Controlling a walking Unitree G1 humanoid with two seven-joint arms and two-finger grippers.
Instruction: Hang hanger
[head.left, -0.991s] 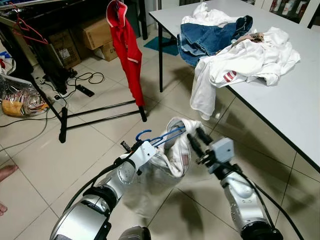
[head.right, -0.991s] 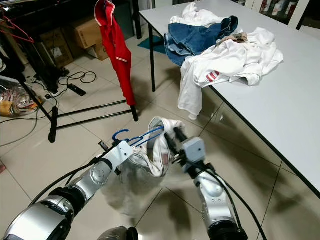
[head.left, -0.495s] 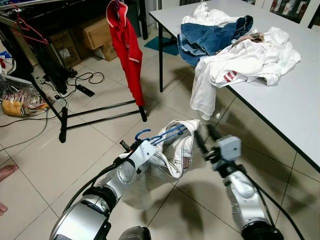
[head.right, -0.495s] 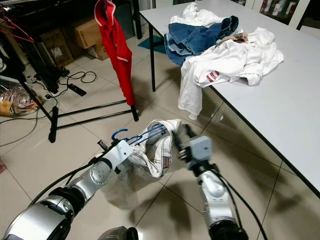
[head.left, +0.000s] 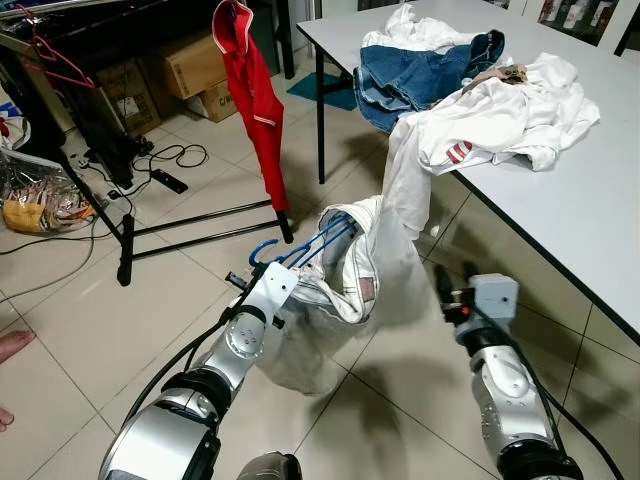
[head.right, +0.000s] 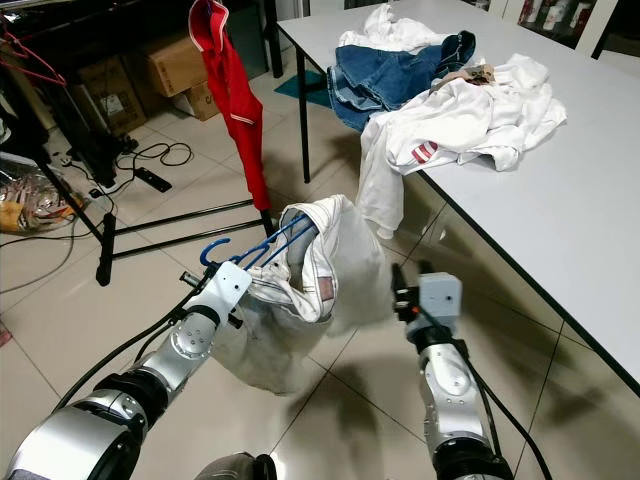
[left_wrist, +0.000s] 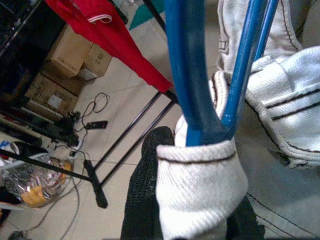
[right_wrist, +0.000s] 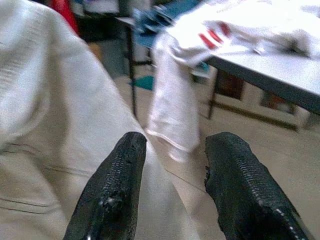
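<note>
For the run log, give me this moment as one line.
left gripper: shut on blue hanger carrying white garment | right gripper: open, beside garment | rack: ahead

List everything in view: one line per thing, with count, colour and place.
Hanger: one, blue, held up by the left gripper.
Garment: one, off-white, draped on the hanger.
Red shirt: one, hanging on the rack.
Rack: one, black, on the floor behind.
Clothes pile: white and denim, on the table.
Table: one, white, to the right.
Boxes: several, brown, under the far bench.
Left gripper: gripping hanger and cloth.
Right gripper: open, beside the garment.
</note>
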